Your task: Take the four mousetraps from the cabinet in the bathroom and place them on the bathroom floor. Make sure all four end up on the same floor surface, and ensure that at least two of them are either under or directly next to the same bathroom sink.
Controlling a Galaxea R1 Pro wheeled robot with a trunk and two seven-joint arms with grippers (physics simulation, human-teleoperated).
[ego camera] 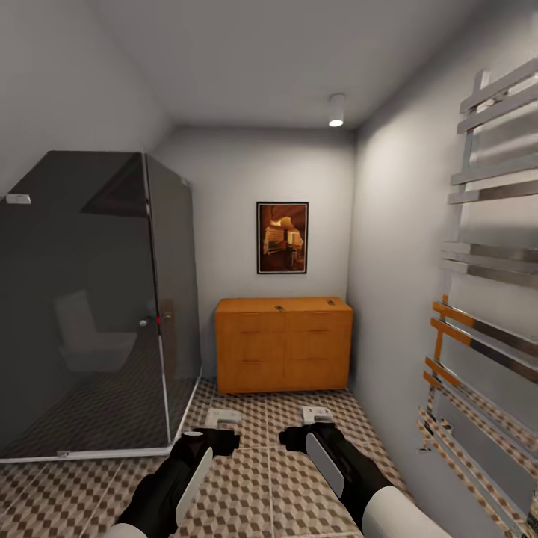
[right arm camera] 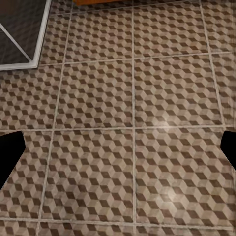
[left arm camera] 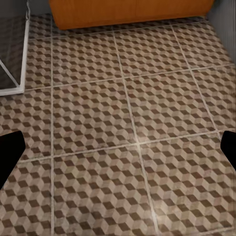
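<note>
Ahead, at the far wall, we see the cabinet (ego camera: 284, 344): orange-brown, low, drawers shut, flat top. On that top sit a few small dark bits (ego camera: 279, 307), too small for us to tell whether they are the mousetraps. A framed picture (ego camera: 282, 237) hangs on the wall above it.

To the left stands the dark glass shower enclosure (ego camera: 90, 299), its corner near the cabinet's left side. On the right wall is a chrome towel rail (ego camera: 486, 299), mirroring the orange and the tiles. A ceiling lamp (ego camera: 336, 110) is lit.

The bathroom floor (ego camera: 254, 463) has cube-pattern tiles with pale grout. We see no mousetrap on it.

Both arms reach forward, low over the floor. Left gripper (ego camera: 223, 421) and right gripper (ego camera: 315, 415) are side by side, apart from each other, well short of the cabinet.

In the left wrist view the gripper's dark fingertips (left arm camera: 9, 153) sit at opposite edges, bare bathroom floor (left arm camera: 128, 147) between them: jaws spread wide, holding nothing. The cabinet (left arm camera: 128, 12) base and the shower enclosure (left arm camera: 12, 54) frame show beyond.

In the right wrist view it's the same: fingertips (right arm camera: 10, 152) far apart over tiles (right arm camera: 132, 147), jaws released, empty. The shower enclosure (right arm camera: 22, 29) corner shows there too.
</note>
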